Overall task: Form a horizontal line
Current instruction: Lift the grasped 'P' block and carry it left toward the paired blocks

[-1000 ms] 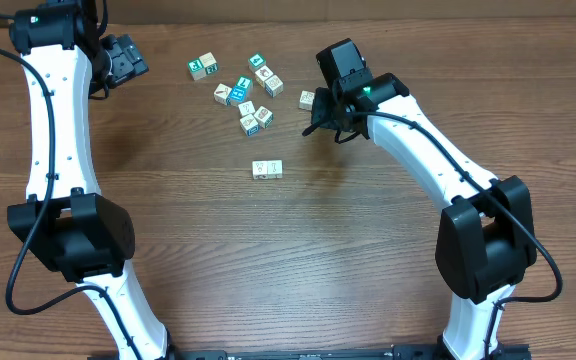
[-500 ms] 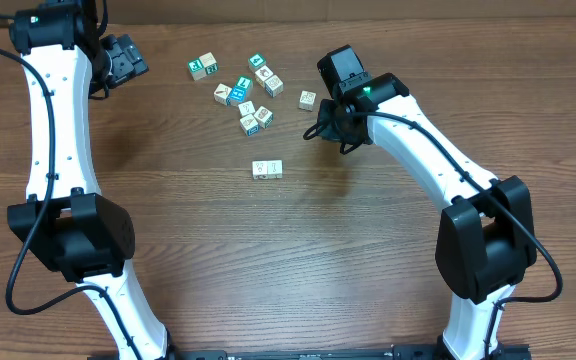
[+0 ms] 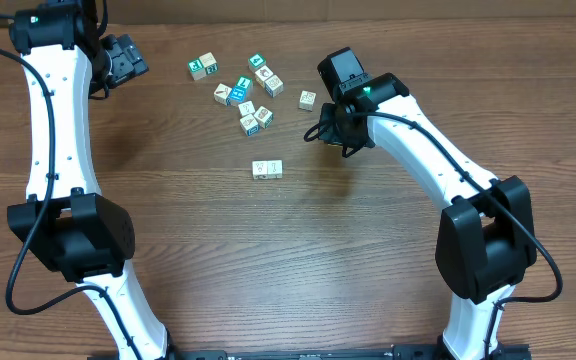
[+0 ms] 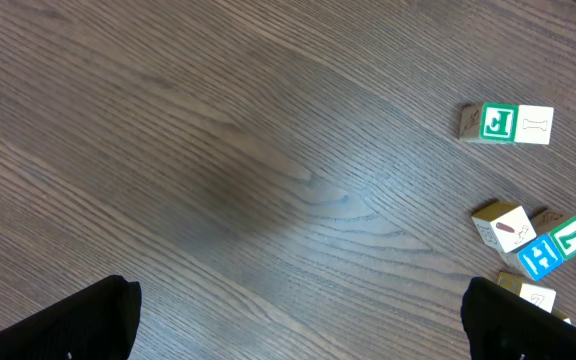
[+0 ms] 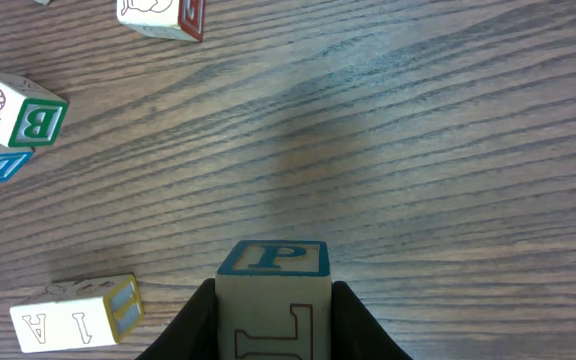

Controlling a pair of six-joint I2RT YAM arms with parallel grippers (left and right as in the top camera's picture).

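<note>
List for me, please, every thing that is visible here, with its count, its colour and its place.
row of cubes: two, pale, touching side by side, near the middle of the table.
P cube: one, pale with a blue P face, between the right gripper's fingers.
single cube: one, pale, apart from the others, far side, close to the right gripper.
loose cubes: roughly ten, exact count unclear, pale with some teal, blue or green faces, scattered at the far side.
table: one, brown wood.
left gripper: one, black, open, holding nothing, far left.
right gripper: one, black, shut on the P cube.
</note>
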